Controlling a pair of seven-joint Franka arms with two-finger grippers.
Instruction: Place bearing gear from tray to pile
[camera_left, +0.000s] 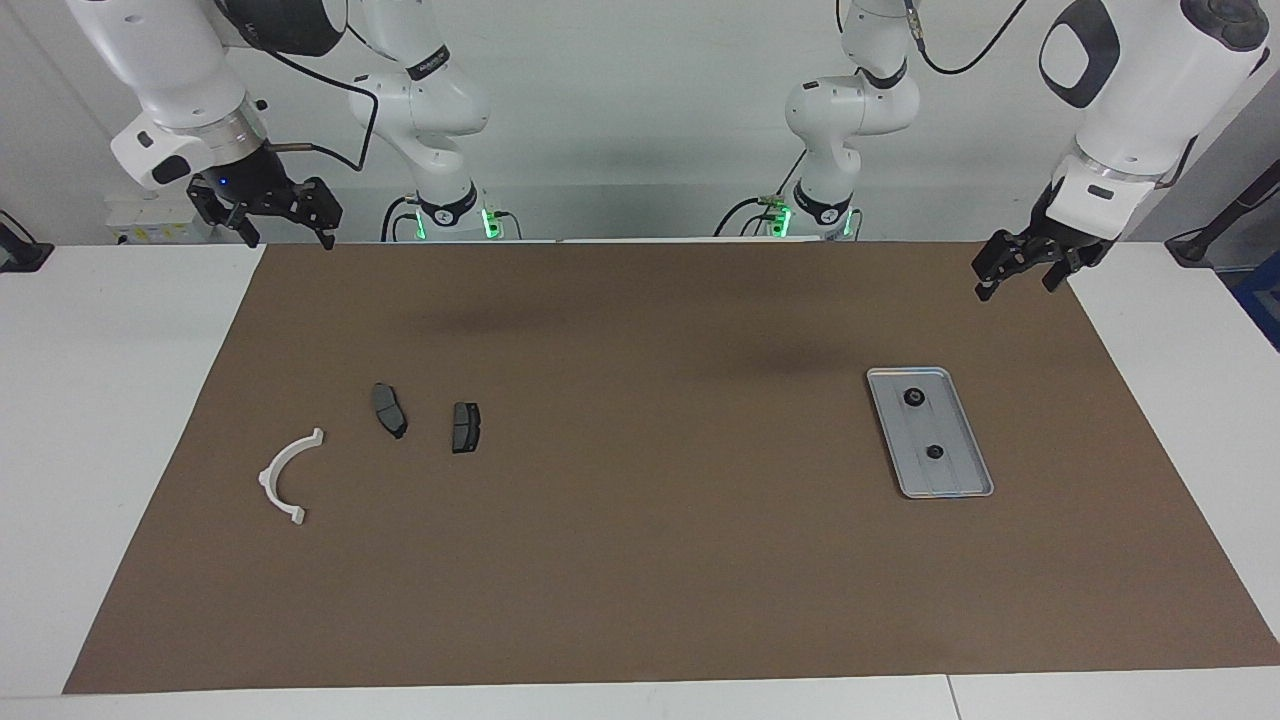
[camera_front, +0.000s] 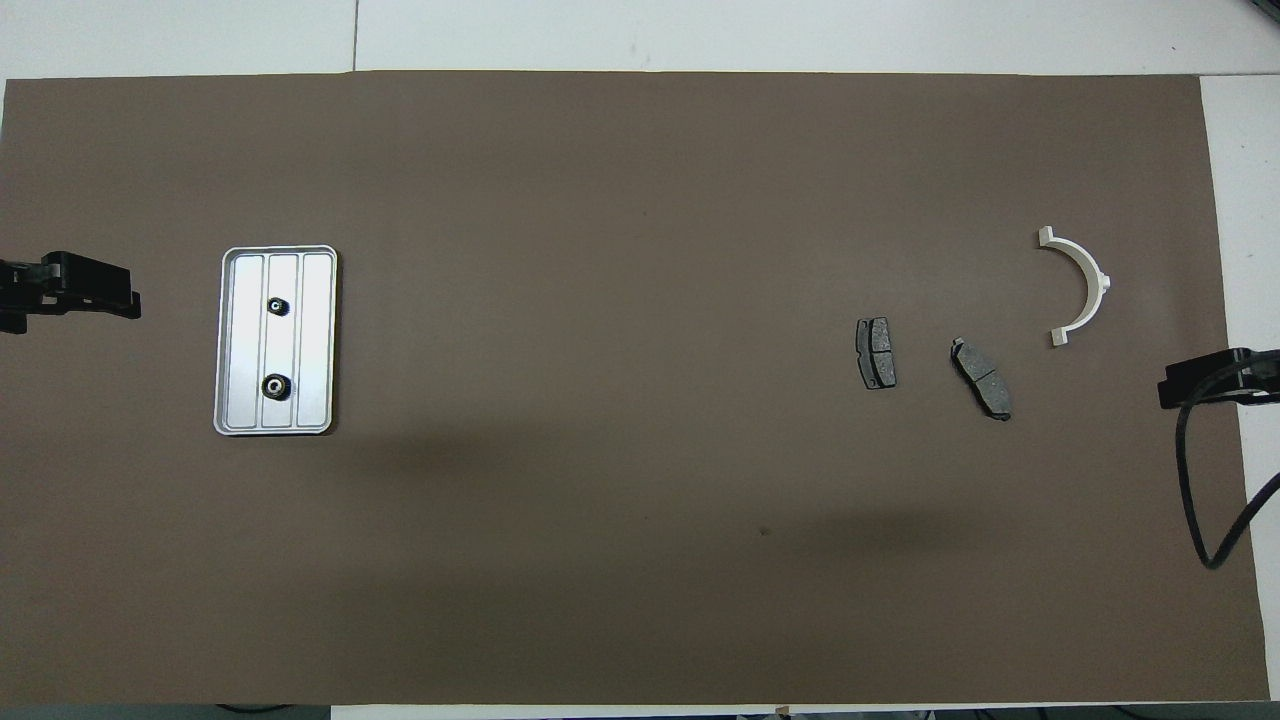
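Note:
A silver tray (camera_left: 958, 470) (camera_front: 312, 340) lies on the brown mat toward the left arm's end. Two small black bearing gears rest in it, one (camera_left: 913, 397) (camera_front: 275, 386) nearer to the robots than the other (camera_left: 934, 452) (camera_front: 278, 306). The pile lies toward the right arm's end: a white half-ring bracket (camera_left: 272, 478) (camera_front: 1096, 280) and two dark brake-pad pieces (camera_left: 389, 410) (camera_front: 982, 378), (camera_left: 465, 427) (camera_front: 876, 353). My left gripper (camera_left: 1015, 285) (camera_front: 120, 300) hangs open and empty over the mat's edge beside the tray. My right gripper (camera_left: 285, 235) (camera_front: 1175, 388) hangs open and empty over the mat's edge, apart from the pile.
The brown mat (camera_left: 640, 560) covers most of the white table (camera_left: 90, 400). A black cable (camera_front: 1200, 500) loops down from the right arm over the mat's edge.

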